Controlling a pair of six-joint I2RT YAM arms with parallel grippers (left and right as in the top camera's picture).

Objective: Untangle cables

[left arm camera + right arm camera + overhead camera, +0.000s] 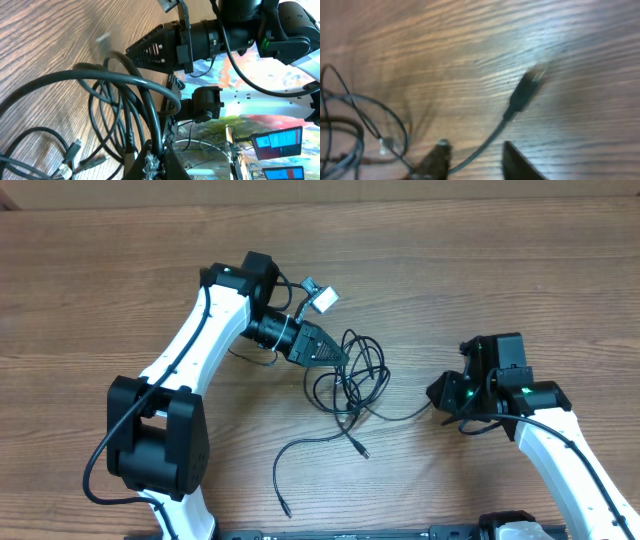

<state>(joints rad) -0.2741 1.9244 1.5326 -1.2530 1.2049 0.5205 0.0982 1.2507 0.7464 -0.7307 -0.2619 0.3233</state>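
Cables (352, 380) lie as a loose knot of black loops at the middle of the tabletop (500, 250), between the two arms. The left pincer (338, 357), reaching in from the upper left, is pressed together on a strand at the knot's upper-left edge (its wrist view shows several loops crowding right up to the fingers). The right pincer (474, 147), at the right of the overhead frame, stands spread. One thin strand runs out between its fingers unclamped, and its end plug (527, 85) is blurred just beyond them. Two free tails trail toward the lower middle of the overhead frame, one ending in a tail plug (363, 451).

The step in hand looks like drawing one cable clear of the knot while the left side anchors it. The next move calls for the right pincer to leave that strand's end and reach left for the knot's loops. It should then pull gently rightward, watching whether the loops slip free or tighten.
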